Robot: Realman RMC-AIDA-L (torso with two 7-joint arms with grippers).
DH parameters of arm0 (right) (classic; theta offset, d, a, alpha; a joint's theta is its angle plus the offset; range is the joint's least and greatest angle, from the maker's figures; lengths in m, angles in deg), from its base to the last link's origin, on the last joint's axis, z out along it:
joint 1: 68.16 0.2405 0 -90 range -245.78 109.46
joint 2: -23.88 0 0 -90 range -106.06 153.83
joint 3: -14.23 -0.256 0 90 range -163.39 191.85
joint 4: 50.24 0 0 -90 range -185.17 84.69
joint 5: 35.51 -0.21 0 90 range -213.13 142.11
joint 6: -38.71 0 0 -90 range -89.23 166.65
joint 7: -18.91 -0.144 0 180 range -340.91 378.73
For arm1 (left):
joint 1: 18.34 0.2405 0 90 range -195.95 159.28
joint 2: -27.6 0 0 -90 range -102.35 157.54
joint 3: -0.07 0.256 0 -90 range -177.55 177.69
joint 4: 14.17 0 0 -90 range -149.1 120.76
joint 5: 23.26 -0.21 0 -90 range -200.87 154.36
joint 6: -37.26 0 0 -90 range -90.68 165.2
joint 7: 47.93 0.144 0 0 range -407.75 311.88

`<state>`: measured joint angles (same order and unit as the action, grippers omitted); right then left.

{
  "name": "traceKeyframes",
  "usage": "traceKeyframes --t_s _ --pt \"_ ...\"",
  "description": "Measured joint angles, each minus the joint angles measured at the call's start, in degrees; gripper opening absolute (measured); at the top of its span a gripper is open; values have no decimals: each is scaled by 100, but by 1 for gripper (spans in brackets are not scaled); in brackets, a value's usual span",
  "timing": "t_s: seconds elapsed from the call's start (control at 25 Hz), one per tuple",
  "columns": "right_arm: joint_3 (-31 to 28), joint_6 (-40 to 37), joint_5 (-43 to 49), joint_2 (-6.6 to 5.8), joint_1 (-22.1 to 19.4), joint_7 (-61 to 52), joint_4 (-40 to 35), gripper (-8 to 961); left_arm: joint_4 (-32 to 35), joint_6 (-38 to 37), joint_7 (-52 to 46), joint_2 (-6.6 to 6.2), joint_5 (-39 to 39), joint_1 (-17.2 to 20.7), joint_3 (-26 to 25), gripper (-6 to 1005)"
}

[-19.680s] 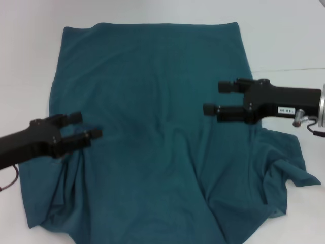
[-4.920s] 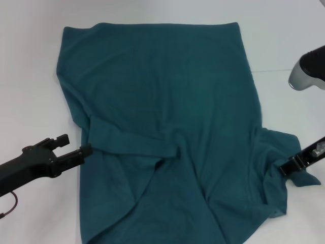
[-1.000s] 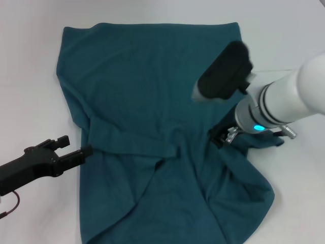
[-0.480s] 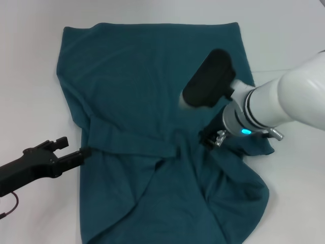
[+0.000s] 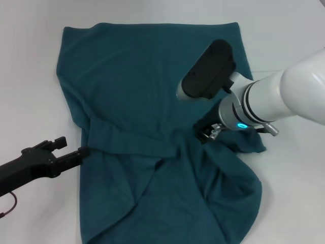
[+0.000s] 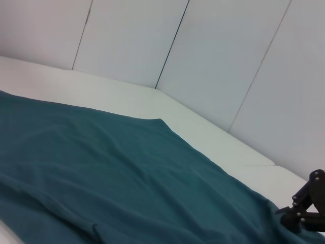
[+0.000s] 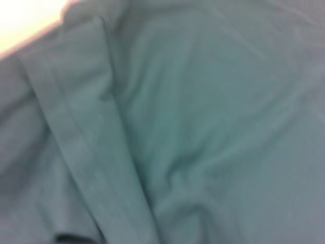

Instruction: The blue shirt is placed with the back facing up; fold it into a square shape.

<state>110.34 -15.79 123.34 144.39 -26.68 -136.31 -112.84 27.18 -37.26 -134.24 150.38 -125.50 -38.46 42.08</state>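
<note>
The white table (image 5: 30, 71) carries the blue shirt (image 5: 152, 86), spread flat beyond both pincers, its right side bunched and folded inward. The right pincer (image 5: 207, 133) sits low over the shirt's middle, with cloth gathered just under and beside it; whether it is clamped on the cloth, I cannot tell. The left pincer (image 5: 76, 147) has its fingers apart, the lower tip hovering above the shirt's left edge.

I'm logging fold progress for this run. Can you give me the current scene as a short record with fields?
garment: blue shirt, plain side up, on white table
left sleeve side: folded inward
right sleeve side: bunched, carried inward over the body
right gripper: low on the fabric, fingers hidden
left gripper: at the shirt's left edge
</note>
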Motion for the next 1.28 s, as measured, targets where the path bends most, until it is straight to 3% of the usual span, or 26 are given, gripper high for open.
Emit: traceKeyframes --t_s 0.28,0.8,1.28 --pt "-158 -58 -878 -22 122 527 36 14 -4 -3 -4 0 8 12 0 875" --pt "-446 -608 -902 -35 -75 508 42 15 -4 -3 0 -3 27 35 0 876" --pt "-668 -1041 -1719 -37 -72 842 5 15 -4 -3 0 -9 7 30 0 876"
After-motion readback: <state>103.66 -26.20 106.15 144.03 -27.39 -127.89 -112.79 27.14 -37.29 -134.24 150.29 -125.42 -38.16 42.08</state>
